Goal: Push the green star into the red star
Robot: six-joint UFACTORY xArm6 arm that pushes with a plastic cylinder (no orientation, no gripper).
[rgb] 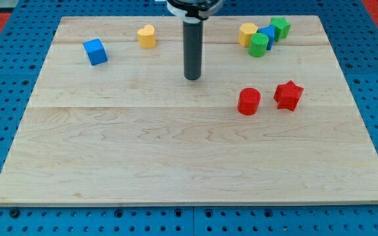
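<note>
At the view's top right, near the desk (176,164) edge: green star (280,27), small and bright, in a tight cluster touching a blue block (266,35), with a green cylinder (258,45) and a yellow block (247,33) alongside. Well apart to its left and lower: my tip (192,78), touching no block; no gripper, so nothing apart or together. Below the cluster: red star (288,96), just beside a red cylinder (249,101).

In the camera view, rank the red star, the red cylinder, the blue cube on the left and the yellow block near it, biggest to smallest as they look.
1. red star
2. red cylinder and blue cube: too alike to rank
3. yellow block

The red pair sits lower in the view, possibly nearer the camera, so true sizes are unsure.
</note>
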